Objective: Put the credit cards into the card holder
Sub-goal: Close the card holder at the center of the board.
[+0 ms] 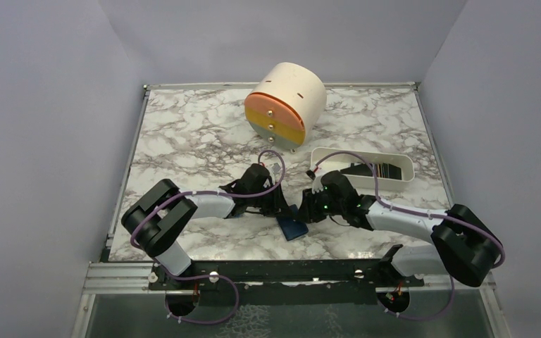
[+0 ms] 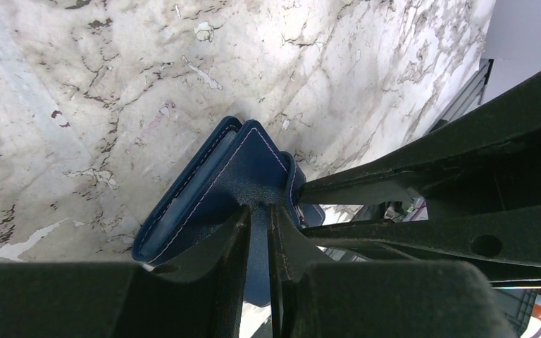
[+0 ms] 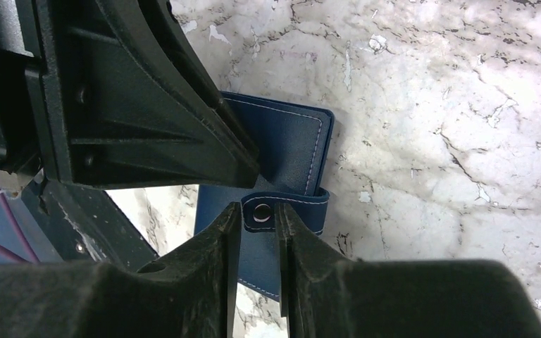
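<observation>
**Item:** card holder, a navy bifold with pale stitching.
**Location:** low centre of the overhead view, on the marble tabletop, directly between the two grippers.
**Condition:** closed, the covers lying parallel one on the other. Little of the slotted inside is showing.

**Snap tab**: fastened, with its snap button showing. It wraps over the cover's edge at the middle of the right wrist view.

**Left gripper**: nearly shut, the fingertips resting on the cover of the card holder, at lower centre of the left wrist view.

**Right gripper**: fingers drawn close on either side of the stud end of the snap tab. It appears to pinch the tab, though firm contact is hard to confirm.

**Credit cards:** none in either gripper and none visible in the card holder. Dark flat pieces lie in the white tray, right of centre in the overhead view. They are too small to tell whether they are cards.

**Also present:** a round cream drawer unit with orange and yellow fronts, at upper centre, well apart from the work.

**Progress, as I judge it from here:** opening stage only. The snap is not yet undone and the wallet is still closed, and no card has been fetched or inserted. Still to do: undo the snap, open the wallet, free one gripper, pick up each card, and slide it into a slot.
</observation>
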